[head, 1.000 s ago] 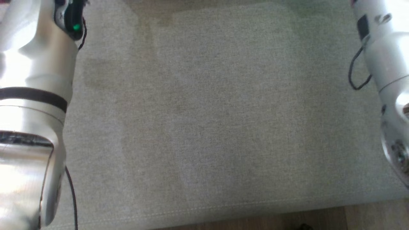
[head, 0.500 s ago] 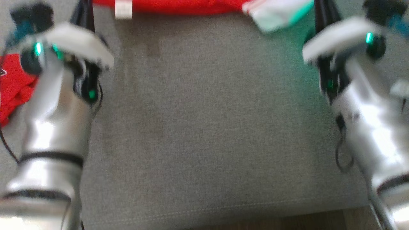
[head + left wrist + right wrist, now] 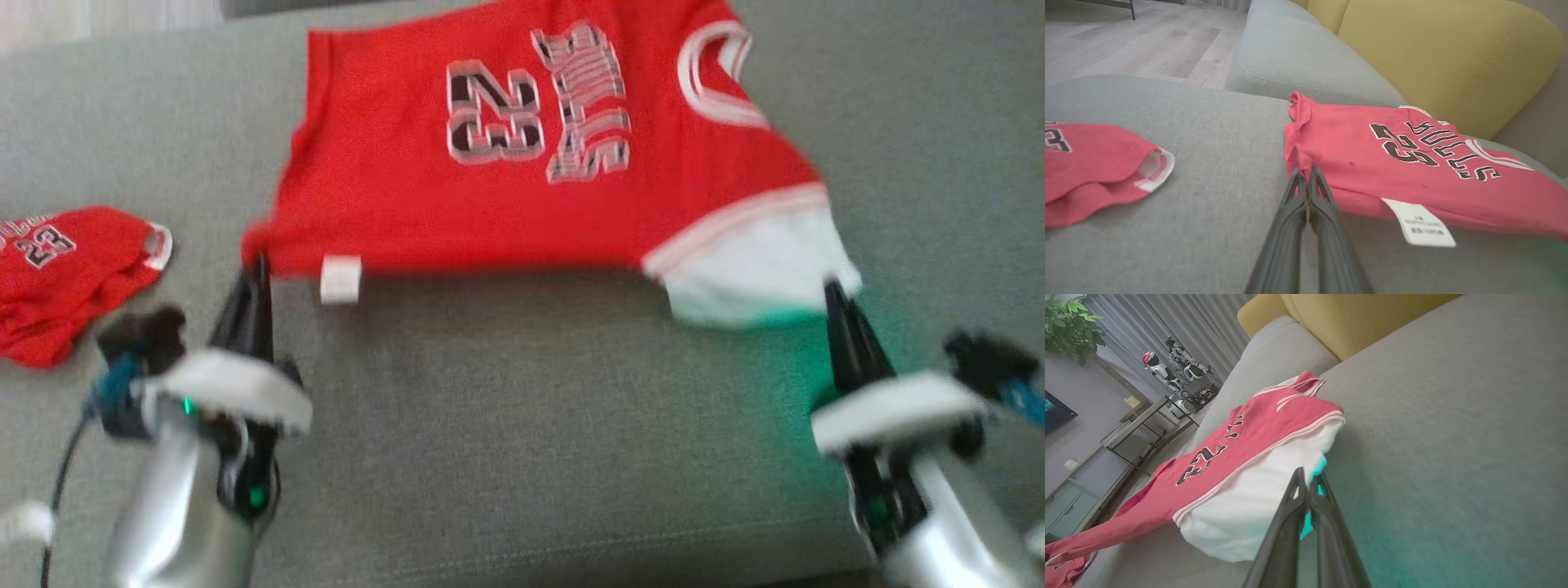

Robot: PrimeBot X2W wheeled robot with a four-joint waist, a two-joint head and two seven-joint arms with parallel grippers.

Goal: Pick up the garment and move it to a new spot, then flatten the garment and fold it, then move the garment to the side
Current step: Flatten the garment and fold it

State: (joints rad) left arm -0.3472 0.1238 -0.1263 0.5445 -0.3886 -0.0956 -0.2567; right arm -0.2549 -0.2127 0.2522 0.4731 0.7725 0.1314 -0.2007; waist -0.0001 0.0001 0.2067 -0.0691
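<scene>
A red jersey (image 3: pixel 490 163) with the number 23 and white sleeve trim lies spread on the grey sofa seat (image 3: pixel 531 425). My left gripper (image 3: pixel 260 268) is shut on its near left hem corner, where the red cloth (image 3: pixel 1355 163) bunches at the fingertips (image 3: pixel 1300 185). A white care label (image 3: pixel 1419 222) hangs just right of that grip. My right gripper (image 3: pixel 833 292) is shut on the edge of the white sleeve (image 3: pixel 1257 506) at the near right corner. The jersey's far edge rests flat, its collar (image 3: pixel 718 77) at the upper right.
A second red garment (image 3: pixel 65 269) lies crumpled at the seat's left, also seen as a red garment (image 3: pixel 1094 163) beside my left fingers. Yellow back cushions (image 3: pixel 1445 53) stand behind the seat. The sofa's front seam (image 3: pixel 571 559) runs below my arms. Wooden floor (image 3: pixel 1126 36) lies beyond.
My arms have drawn back, pulling the jersey into view: bare seat and forearms before, then the jersey's near edge, now most of the jersey. Both grippers stay at its near corners.
</scene>
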